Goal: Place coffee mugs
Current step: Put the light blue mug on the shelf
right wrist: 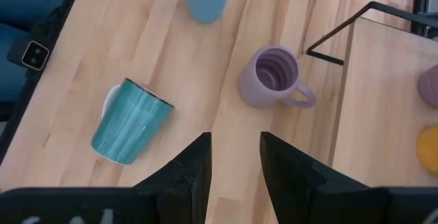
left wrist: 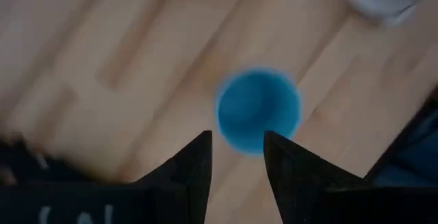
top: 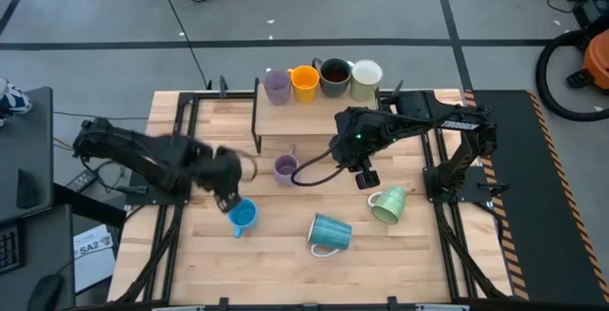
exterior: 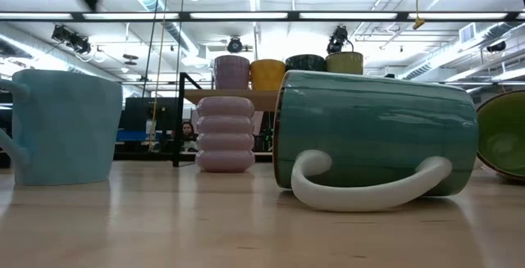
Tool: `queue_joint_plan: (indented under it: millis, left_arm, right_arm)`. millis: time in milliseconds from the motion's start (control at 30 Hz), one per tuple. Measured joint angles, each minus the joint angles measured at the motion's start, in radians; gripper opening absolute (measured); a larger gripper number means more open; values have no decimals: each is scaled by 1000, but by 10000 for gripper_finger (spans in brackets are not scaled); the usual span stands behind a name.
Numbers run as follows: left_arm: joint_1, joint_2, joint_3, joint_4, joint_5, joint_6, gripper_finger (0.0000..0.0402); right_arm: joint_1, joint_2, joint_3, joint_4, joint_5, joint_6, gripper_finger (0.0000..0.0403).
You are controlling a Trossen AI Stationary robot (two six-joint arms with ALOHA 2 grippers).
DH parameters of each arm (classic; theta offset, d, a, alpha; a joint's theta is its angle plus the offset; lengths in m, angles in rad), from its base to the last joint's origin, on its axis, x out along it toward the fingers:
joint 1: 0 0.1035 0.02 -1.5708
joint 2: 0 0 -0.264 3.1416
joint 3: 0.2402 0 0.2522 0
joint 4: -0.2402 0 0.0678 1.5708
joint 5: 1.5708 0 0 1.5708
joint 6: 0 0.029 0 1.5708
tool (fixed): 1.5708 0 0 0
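The left end effector [top: 226, 200], fingers parted and empty, hovers directly above the upright blue mug [top: 244, 215] at lower-left centre, nearer than the open, empty right end effector [top: 365, 177].

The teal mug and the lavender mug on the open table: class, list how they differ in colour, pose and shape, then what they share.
Colour: the teal mug is blue-green with a white handle; the lavender mug is pale purple all over.
Pose: the teal mug lies on its side; the lavender mug stands upright.
Shape: the teal mug has a smooth wall; the lavender mug's wall is ribbed in stacked rings.
Shared: both are handled mugs resting on the wooden table, untouched by either pincer.
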Motion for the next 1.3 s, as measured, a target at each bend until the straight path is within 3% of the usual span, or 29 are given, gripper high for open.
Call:
queue_joint_plan:
  millis: [167, 433, 533, 933, 1300]
  left_arm:
    - [-166, -2, -121, 115, 24, -289, 137]
    - [-359, 10, -269, 514, -20, -606, 137]
    - [-403, 41, -297, 588, -41, -695, 137]
    - [-434, 201, -297, 590, -40, -820, 137]
    - [-428, 228, -296, 496, -18, -862, 137]
  right_arm:
    - [0, 0, 0, 21, 2, -5, 130]
    - [0, 0, 0, 67, 2, -5, 130]
    - [0, 0, 0, 67, 2, -5, 131]
    - [0, 0, 0, 67, 2, -5, 130]
    - [0, 0, 0, 67, 2, -5, 129]
